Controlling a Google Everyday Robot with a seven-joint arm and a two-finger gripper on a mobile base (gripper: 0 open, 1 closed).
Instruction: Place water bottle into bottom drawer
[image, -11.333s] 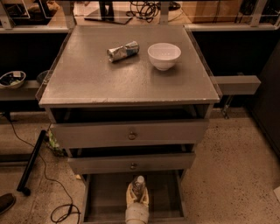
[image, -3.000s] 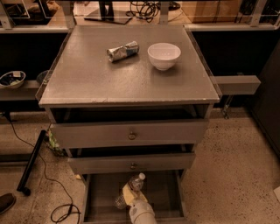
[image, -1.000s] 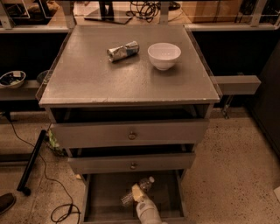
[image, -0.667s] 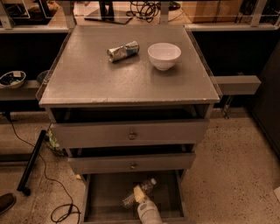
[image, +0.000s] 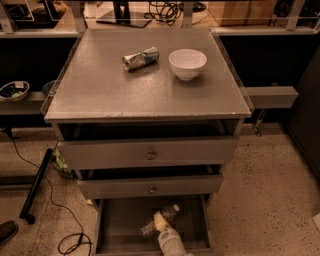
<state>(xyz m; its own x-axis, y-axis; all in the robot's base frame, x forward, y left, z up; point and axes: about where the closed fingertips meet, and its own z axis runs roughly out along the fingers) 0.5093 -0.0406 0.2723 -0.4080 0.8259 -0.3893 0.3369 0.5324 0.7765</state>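
The water bottle (image: 170, 212) lies tilted on the floor of the open bottom drawer (image: 122, 222), its white cap pointing to the back right. My gripper (image: 160, 221) reaches in from the bottom edge of the camera view and sits over the bottle's middle, hiding part of it. The pale arm end (image: 171, 243) shows just behind the gripper at the drawer's front.
The two upper drawers (image: 150, 154) with round knobs are slightly pulled out. On the cabinet top (image: 100, 95) lie a crumpled silver-blue can (image: 141, 58) and a white bowl (image: 187, 63). A black stand leg (image: 35, 187) and cables (image: 67, 235) lie on the floor at left.
The bottle went from upright in my gripper to lying tilted low in the drawer. Over the last second the gripper and bottle shifted slightly, and little else moved.
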